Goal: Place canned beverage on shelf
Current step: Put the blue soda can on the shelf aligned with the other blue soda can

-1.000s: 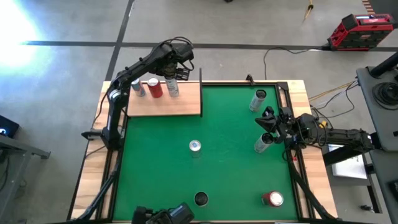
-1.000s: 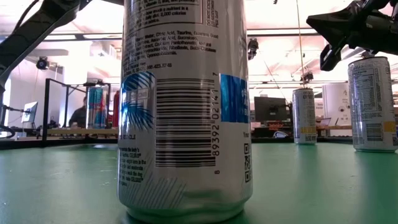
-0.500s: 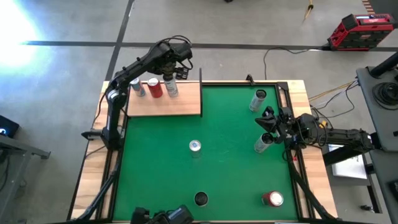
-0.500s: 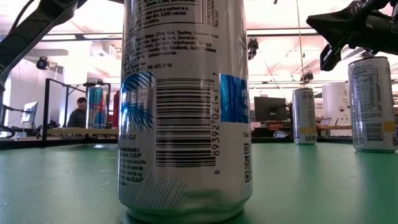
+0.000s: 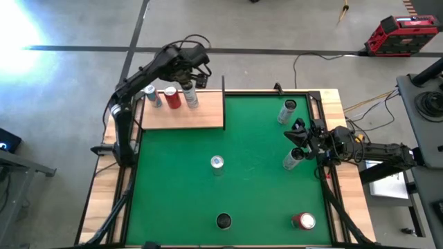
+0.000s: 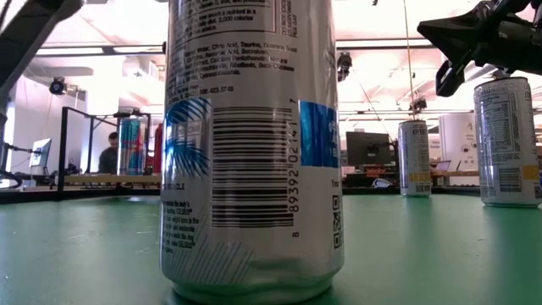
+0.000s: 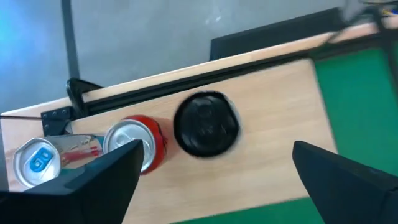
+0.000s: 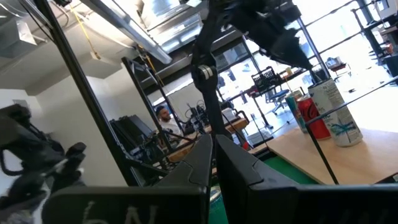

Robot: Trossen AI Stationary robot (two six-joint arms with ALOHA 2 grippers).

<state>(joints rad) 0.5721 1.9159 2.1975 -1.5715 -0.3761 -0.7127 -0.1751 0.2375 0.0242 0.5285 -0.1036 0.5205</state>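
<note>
The shelf lies at the table's far left. Three cans stand upright on it in a row: a blue-and-silver one, a red one and a silver canned beverage with a dark top. My left gripper hangs open above that row. In the left wrist view its fingers are spread wide over the dark-topped can, clear of it. My right gripper waits shut at the table's right side, its fingers together.
On the green mat stand other cans: far right, right below my right gripper, middle, near middle and a red one near right. A thin black rod rises at the shelf's far right corner.
My left gripper has opened and let go of the dark-topped can, which stays upright on the shelf. It has then risen and drawn back toward the table's far left corner.
</note>
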